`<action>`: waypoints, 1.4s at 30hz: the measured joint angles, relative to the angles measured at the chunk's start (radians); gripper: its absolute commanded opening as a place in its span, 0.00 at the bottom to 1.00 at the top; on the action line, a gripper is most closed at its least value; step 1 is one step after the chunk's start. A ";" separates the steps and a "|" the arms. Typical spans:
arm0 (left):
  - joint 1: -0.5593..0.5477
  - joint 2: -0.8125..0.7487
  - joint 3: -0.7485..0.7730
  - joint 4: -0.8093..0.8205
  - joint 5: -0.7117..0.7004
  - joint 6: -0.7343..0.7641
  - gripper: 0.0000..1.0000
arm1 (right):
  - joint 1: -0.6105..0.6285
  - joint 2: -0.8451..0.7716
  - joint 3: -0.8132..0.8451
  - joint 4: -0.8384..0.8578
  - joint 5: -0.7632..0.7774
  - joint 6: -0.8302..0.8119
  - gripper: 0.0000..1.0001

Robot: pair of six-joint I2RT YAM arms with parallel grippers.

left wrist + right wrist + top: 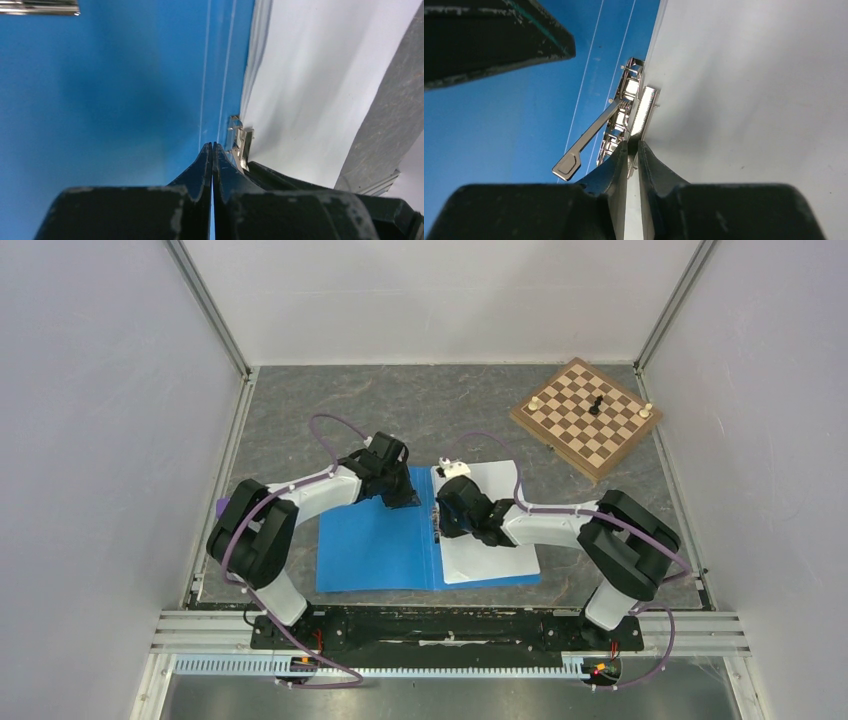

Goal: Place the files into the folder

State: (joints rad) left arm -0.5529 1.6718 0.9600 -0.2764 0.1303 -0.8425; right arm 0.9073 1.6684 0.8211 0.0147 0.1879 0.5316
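**Files laid in, clip lever open**

Left gripper (212,147) clenched on nothing, its tips pressing the open blue folder (100,100) beneath them; right gripper (634,147) pinched about the metal clip (626,100), whose lever (586,142) is swung out to the left of the tips; files (749,100) lie just right of those tips, their edge at the clip. Risk: a sideways tug could drag the floppy sheets askew; the lever might then close beside the stack and miss it.

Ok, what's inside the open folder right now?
The files on the folder's right half, beside the metal clip. The right gripper hides whether the clip pins them.
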 measured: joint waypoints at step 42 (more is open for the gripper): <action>-0.061 0.339 0.428 -0.043 0.011 0.060 0.02 | -0.140 -0.029 -0.095 0.159 -0.081 -0.142 0.14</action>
State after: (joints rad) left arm -0.6144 2.0109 1.3884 -0.3191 0.1417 -0.7822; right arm 0.7673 1.6390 0.7261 0.1741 0.1070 0.3901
